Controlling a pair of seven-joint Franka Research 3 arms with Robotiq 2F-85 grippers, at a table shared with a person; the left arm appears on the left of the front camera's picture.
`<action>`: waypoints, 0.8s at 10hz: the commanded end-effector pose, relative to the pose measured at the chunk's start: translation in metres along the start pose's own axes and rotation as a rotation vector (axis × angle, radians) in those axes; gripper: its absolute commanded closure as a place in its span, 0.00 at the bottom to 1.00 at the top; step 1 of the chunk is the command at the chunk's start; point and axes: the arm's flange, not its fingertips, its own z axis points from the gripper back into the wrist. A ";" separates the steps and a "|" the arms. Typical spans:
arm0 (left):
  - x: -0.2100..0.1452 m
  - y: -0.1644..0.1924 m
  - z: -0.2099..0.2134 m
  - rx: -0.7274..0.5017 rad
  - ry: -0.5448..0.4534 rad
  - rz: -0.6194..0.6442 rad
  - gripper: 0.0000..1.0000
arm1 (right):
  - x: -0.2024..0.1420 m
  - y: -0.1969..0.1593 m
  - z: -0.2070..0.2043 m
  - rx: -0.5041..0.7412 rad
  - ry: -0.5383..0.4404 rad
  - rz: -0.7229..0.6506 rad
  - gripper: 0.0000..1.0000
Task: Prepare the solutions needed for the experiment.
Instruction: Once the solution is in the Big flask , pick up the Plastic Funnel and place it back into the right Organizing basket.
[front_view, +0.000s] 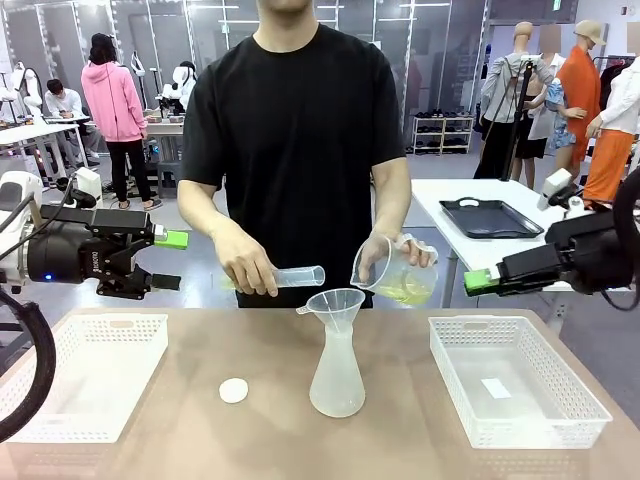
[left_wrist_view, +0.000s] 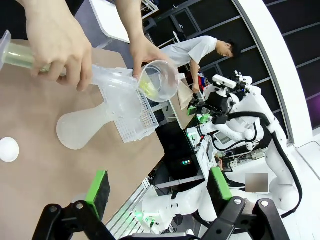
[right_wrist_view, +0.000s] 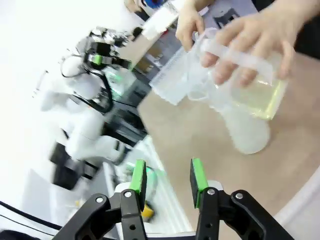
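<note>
2 baskets (front_view: 90, 385) (front_view: 545, 400), 1 flask (front_view: 337, 385), 1 funnel (front_view: 336, 303)

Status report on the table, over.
Left hand open, right hand part open, both empty. Yellow liquid in the person's beaker; flask with funnel stands mid-table. Person's hands and cylinder by the funnel.

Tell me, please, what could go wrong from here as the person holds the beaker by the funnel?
1. The funnel merely rests in the neck of the conical flask; the measuring cylinder, held close to its rim, might knock it off.
2. The tilted beaker holds yellow-green liquid near the funnel's edge; a pour that misses could wet the table.
3. The left gripper and right gripper hover open at the sides; moving in now might bump the person.
</note>
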 end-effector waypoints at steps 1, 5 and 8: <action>0.000 -0.003 0.000 0.007 -0.001 0.014 0.00 | 0.008 -0.005 0.011 0.030 -0.114 -0.297 0.54; 0.000 -0.003 0.000 0.007 -0.001 0.014 0.00 | 0.002 -0.017 -0.004 0.112 -0.070 -0.485 0.54; 0.000 -0.003 0.000 0.007 -0.001 0.014 0.00 | 0.000 -0.021 -0.005 0.105 -0.010 -0.462 0.54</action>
